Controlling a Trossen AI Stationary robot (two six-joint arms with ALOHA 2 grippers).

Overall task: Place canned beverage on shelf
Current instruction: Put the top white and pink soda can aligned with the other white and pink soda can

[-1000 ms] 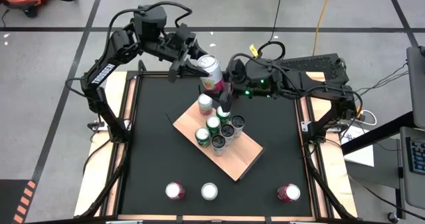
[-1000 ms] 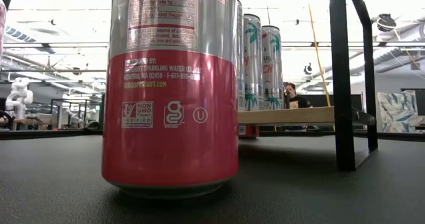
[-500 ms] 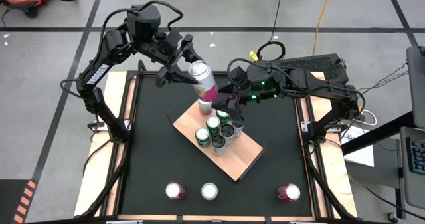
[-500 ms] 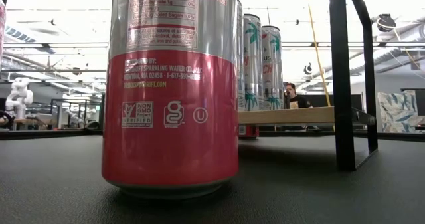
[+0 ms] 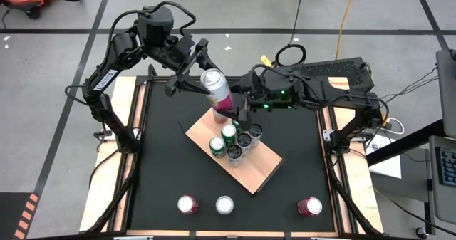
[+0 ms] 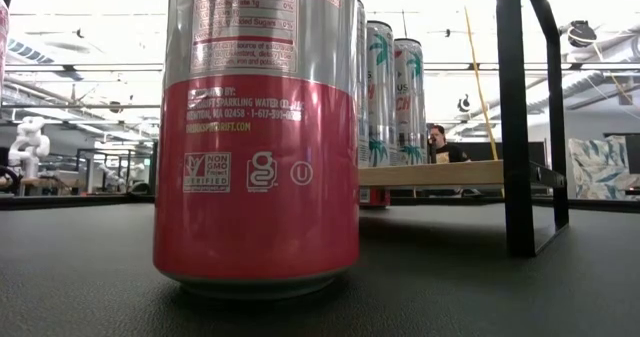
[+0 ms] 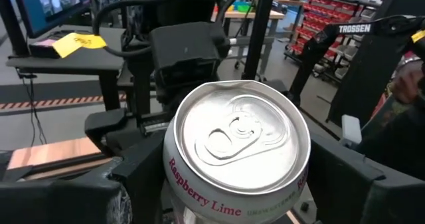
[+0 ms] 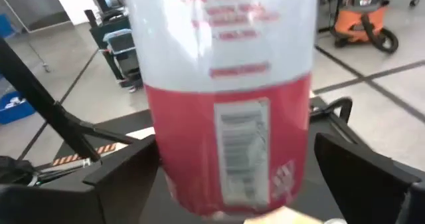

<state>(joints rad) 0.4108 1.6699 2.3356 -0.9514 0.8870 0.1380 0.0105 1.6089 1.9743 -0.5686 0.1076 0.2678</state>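
High view gives you the clearest read: your left pincer (image 5: 203, 83) grips a raspberry-lime can (image 5: 216, 90) by its upper body, holding it tilted above the far end of the shelf (image 5: 265, 174), which sits diagonally on the black worktop (image 5: 160, 162). Your right pincer (image 5: 239, 108) is at the can's red lower half, its fingers spread wide on either side and not clamping. Seven more cans (image 5: 234, 139) stand clustered on the shelf board. Three others (image 5: 225, 205) stand in a row near the worktop's front edge, well apart from the shelf.
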